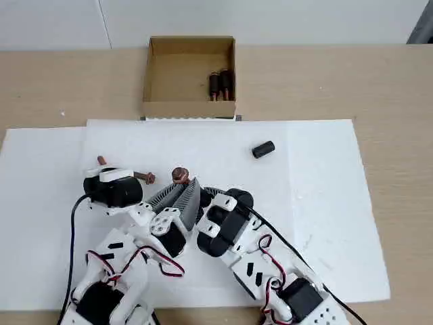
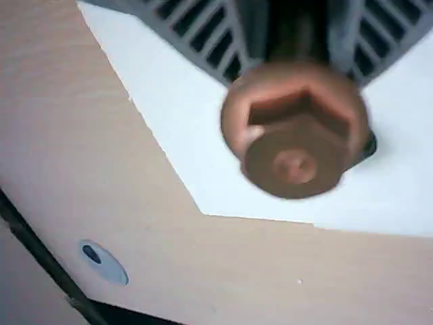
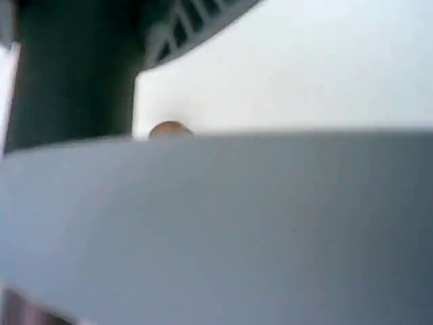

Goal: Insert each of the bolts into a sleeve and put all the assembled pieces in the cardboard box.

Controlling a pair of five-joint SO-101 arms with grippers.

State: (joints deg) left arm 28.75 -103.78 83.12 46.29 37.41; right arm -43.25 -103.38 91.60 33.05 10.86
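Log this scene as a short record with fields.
left pincer: shut on a copper hex bolt
loose bolt: lying on the white paper, right by the left arm
loose sleeve: black, on the paper, apart from both arms
cardboard box: holds two assembled pieces by its right wall

The cardboard box [image 1: 154, 74] is sitting at the back of the desk [image 1: 379, 101], with two joined pieces [image 1: 221, 84] lying inside on its right. A sleeve [image 1: 263, 149] is lying on the paper [image 1: 318, 203] before it, with a bolt [image 1: 180, 176] farther left.
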